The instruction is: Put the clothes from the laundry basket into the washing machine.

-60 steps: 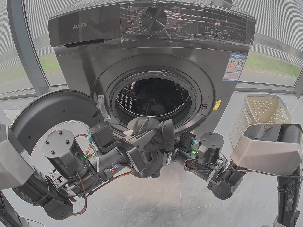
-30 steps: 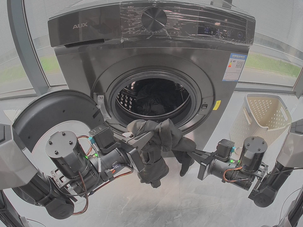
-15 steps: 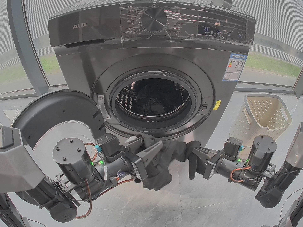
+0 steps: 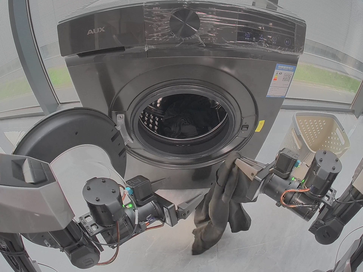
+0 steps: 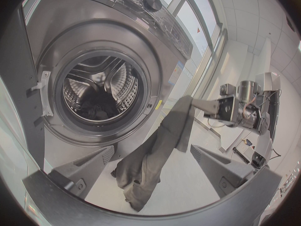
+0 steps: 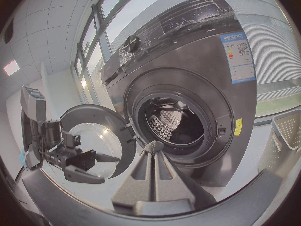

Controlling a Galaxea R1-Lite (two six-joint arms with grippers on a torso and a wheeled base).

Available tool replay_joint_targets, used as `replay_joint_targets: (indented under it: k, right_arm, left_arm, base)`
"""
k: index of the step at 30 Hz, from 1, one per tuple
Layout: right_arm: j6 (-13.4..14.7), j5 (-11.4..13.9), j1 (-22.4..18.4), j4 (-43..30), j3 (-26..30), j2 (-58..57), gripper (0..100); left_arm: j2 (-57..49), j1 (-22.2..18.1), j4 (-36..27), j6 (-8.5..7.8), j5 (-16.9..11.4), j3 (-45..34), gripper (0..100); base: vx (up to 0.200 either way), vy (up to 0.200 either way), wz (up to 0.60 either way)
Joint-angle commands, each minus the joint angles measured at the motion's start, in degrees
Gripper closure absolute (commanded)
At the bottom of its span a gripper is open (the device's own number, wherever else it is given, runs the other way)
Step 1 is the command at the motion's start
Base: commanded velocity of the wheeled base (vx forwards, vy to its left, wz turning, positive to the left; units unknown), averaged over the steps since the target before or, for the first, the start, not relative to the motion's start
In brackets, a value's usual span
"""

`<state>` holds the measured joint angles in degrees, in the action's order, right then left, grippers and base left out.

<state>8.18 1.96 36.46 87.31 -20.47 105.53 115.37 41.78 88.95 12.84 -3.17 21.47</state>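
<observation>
A dark grey garment (image 4: 219, 208) hangs from my right gripper (image 4: 239, 162), which is shut on its top edge just below and right of the washing machine's open drum (image 4: 184, 118). From the left wrist camera the garment (image 5: 156, 154) dangles toward the floor under the right gripper (image 5: 196, 102). My left gripper (image 4: 180, 196) is open and holds nothing, low in front of the machine, left of the cloth. Dark clothes (image 4: 181, 121) lie inside the drum. The cream laundry basket (image 4: 315, 135) stands to the right of the machine. The right wrist view shows a tuft of cloth (image 6: 153, 146) pinched between the fingers.
The round door (image 4: 70, 144) is swung open to the left of the drum, behind my left arm. Grey tiled floor (image 4: 264, 246) lies in front of the machine. Windows (image 4: 332, 38) run behind it.
The garment passed from my left gripper to my right. The left gripper opened, let go and moved down. The right gripper rose slightly with the cloth, which now hangs full length.
</observation>
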Motion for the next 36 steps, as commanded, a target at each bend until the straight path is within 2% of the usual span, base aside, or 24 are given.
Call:
replay_joint_targets:
  k: [1,10,24,32,36]
  right_arm:
    - [0.0,-1.3,0.0,-0.4,-3.2,-0.2,100]
    - [0.0,-2.8,0.0,-1.4,-9.1,0.0,100]
    - [-0.1,-2.8,1.4,-2.3,-10.6,-2.4,100]
    - [-0.1,-2.8,2.5,-3.8,-13.9,-2.3,100]
    - [0.0,-2.8,3.0,-3.7,-13.9,-2.3,100]
  left_arm:
    - [1.5,0.0,0.2,0.0,-0.2,-1.2,0]
    - [2.5,-0.3,0.2,-0.18,-0.3,-3.4,0]
    - [9.7,-3.9,0.3,-0.36,-0.6,-2.2,0]
    - [15.1,-3.7,0.3,0.0,-0.9,3.1,0]
    - [18.0,-3.9,0.3,0.26,-3.2,7.4,0]
  base:
    - [0.0,0.0,0.0]
    - [0.0,0.0,0.0]
    - [0.0,0.0,0.0]
    - [0.0,0.0,0.0]
    - [0.0,0.0,0.0]
